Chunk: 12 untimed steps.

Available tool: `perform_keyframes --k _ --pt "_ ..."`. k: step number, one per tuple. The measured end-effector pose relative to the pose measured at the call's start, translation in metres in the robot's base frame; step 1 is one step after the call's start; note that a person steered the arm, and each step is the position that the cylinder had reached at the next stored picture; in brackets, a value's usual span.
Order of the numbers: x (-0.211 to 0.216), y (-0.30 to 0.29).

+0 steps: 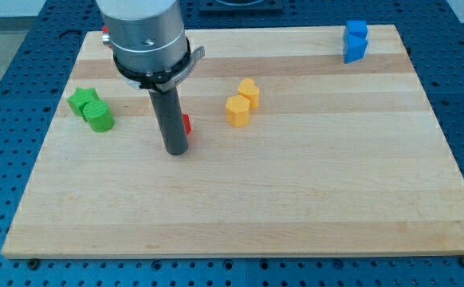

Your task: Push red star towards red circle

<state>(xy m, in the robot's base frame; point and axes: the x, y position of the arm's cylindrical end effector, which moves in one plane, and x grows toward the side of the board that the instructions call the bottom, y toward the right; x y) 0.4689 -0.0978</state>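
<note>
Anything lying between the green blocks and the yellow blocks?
Yes: in the camera view, my tip and a red block mostly hidden behind the rod lie between the green blocks and yellow blocks.

Green blocks (91,110) left; yellow blocks (242,103) centre; blue blocks (355,41) top-right.

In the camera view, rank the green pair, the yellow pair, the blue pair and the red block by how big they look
1. Green pair, yellow pair and blue pair: too alike to rank; blue sits farther up the view.
2. Red block: only a sliver shows behind the rod, near my tip.

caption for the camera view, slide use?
My tip beside a mostly hidden red block; green, yellow and blue blocks elsewhere.
</note>
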Motion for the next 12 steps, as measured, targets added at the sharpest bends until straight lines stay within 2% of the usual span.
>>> perform_keyframes --k 7,12 --pt "-0.081 0.005" --pt "-0.079 -0.018"
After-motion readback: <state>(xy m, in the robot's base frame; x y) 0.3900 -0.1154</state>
